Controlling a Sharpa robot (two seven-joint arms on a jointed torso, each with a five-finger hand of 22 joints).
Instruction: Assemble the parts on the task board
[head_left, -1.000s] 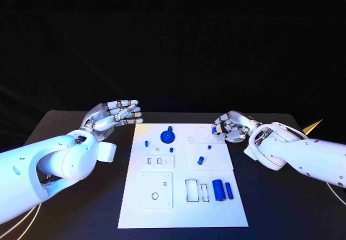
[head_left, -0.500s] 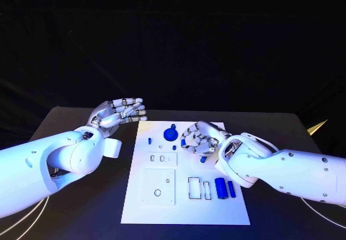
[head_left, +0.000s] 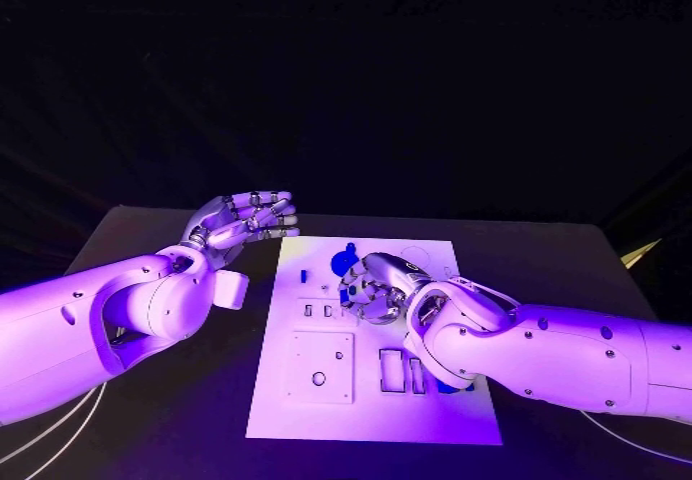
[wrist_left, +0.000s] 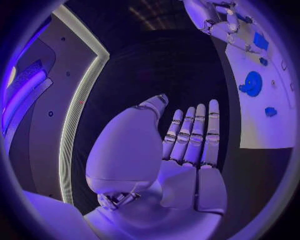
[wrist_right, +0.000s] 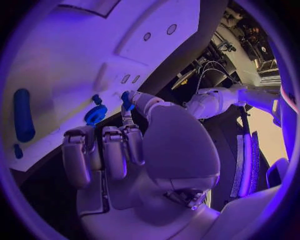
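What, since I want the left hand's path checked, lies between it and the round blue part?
In the head view, only a strip of black table and bare task board separate the left hand from the round blue part.

Matt white task board (head_left: 433, 420); glossy arms (head_left: 577, 355)

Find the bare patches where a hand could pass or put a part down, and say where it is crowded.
Free: black table beyond the left hand; board's near strip below the slots. Crowded: board's middle, where the right hand hangs by the round blue part.
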